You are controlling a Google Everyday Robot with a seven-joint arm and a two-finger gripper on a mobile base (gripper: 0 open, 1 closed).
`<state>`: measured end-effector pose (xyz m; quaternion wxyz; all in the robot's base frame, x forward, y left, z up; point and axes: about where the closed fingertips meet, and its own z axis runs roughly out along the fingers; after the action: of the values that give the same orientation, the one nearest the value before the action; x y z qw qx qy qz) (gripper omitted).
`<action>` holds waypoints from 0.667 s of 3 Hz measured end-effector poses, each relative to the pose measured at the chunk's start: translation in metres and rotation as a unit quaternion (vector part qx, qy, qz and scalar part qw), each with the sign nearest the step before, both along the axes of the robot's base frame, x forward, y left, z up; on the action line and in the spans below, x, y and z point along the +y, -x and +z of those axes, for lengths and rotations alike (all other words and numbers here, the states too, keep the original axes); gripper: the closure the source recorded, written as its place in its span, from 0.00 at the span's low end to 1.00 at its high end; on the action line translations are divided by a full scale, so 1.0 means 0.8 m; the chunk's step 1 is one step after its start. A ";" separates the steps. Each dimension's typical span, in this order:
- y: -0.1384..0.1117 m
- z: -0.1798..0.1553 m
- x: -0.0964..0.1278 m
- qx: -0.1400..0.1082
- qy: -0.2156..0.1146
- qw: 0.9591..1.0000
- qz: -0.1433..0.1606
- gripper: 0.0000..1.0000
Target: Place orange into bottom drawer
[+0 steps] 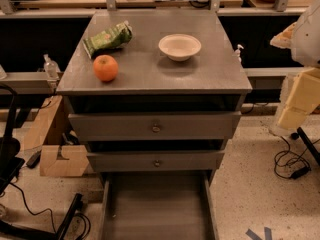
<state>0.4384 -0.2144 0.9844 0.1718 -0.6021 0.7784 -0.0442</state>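
The orange (105, 67) sits on the grey cabinet top (150, 71), near its front left corner. The bottom drawer (156, 209) is pulled out towards me, a wide shallow grey tray with nothing in it. The two knobbed drawers above it are slightly out. My gripper (299, 96) is at the right edge of the view, beside the cabinet's right side and well away from the orange, with nothing visibly in it.
A green snack bag (108, 37) lies behind the orange and a white bowl (179, 46) stands at the top's middle right. Cardboard boxes (52, 144) and cables lie on the floor at left; more cables (292, 164) lie at right.
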 end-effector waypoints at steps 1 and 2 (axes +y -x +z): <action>0.000 0.000 0.000 0.000 0.000 1.000 0.000 0.00; -0.023 -0.003 0.027 -0.021 -0.042 0.999 0.014 0.00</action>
<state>0.4569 -0.1926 0.9822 0.2137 -0.6043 0.7673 -0.0211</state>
